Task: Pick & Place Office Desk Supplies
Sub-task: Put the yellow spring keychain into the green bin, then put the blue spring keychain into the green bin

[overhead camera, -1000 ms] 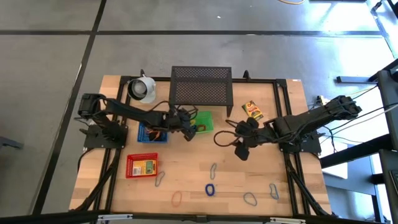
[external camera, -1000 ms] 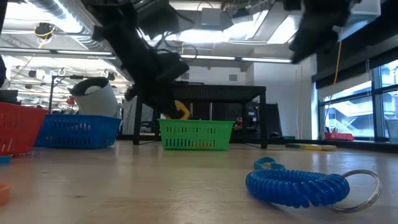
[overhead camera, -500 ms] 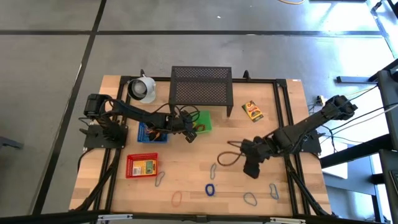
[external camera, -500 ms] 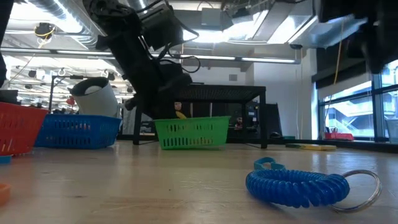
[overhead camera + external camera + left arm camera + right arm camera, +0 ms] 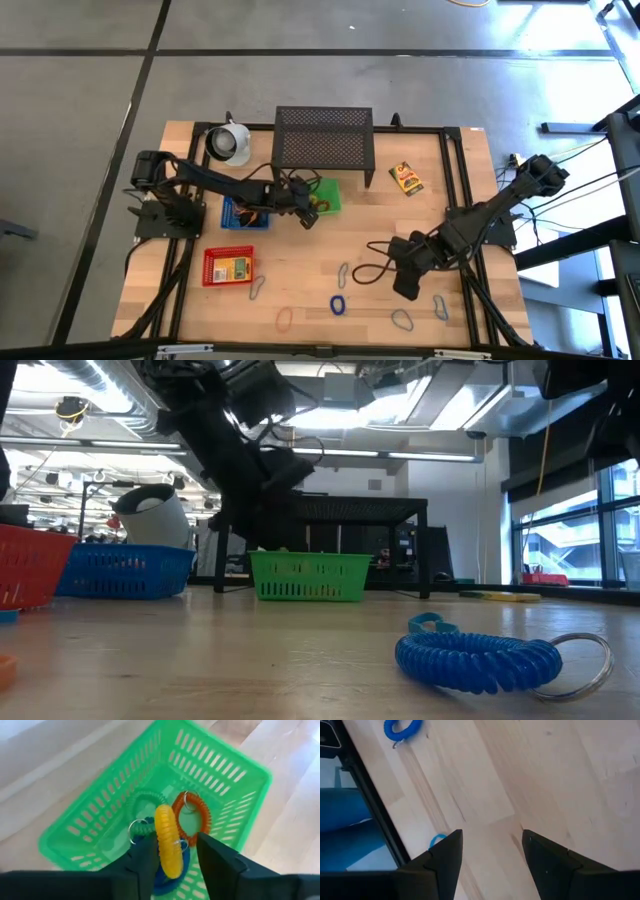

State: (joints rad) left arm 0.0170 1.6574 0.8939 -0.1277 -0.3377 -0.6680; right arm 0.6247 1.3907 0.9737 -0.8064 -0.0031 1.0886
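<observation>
Yellow coil (image 5: 168, 840) between left hand (image 5: 174, 854) fingers.

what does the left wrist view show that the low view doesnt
Only the left wrist view: the inside of the green basket, holding an orange coil and a green coil, with a yellow coil between the left claw fingers, which stand slightly apart.

Only the low view: a blue coil keychain on the table close to the camera, a blue basket, a red basket and the white cup.

Both: the green basket with the left claw above it.
</observation>
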